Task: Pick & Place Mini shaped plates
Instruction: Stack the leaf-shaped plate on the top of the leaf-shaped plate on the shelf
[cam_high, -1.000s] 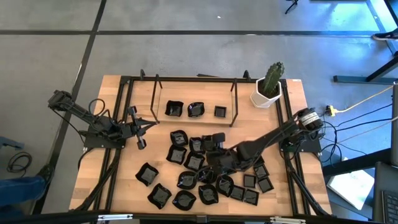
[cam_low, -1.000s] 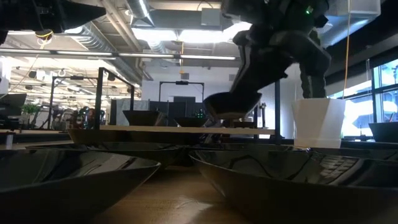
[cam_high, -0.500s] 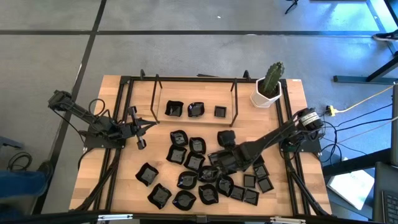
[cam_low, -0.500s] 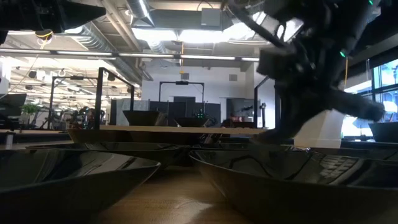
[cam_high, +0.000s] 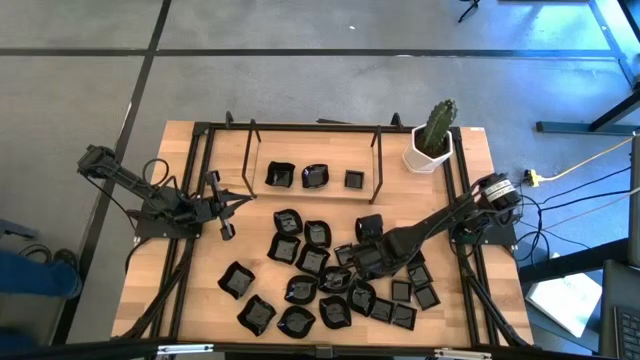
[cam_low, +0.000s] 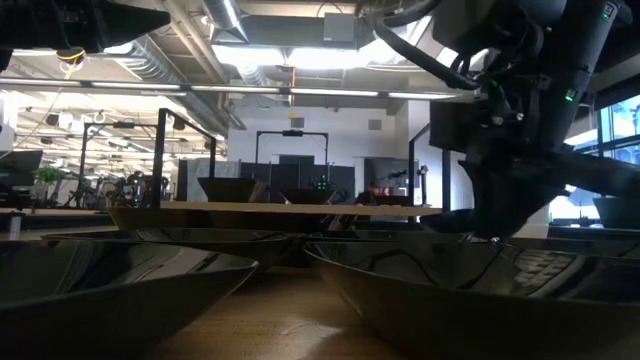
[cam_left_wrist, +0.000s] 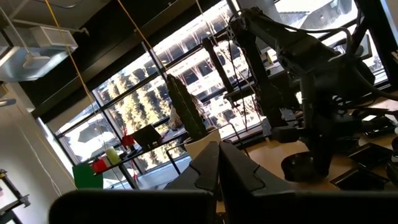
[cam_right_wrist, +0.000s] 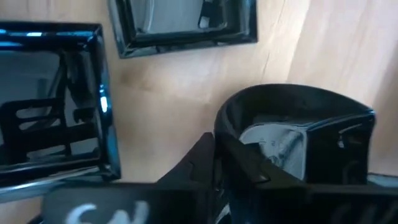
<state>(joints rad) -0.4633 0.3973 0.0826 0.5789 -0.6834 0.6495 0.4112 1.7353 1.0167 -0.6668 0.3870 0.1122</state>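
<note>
Moving rightward since the earlier frame, the right claw is lowering a round bowl onto the counter, fingers clamped on its rim. Left claw, fingers together, is waiting at left. Releasing crookedly could be tipping it against neighbouring plates.

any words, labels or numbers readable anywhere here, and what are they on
None can be read in full.
Pale letter shapes on the right gripper's housing, in its wrist view: cut off and blurred, unreadable.
Small black plates, white cactus pot, wooden table: no text visible.
Room behind, low view: no legible signs.
</note>
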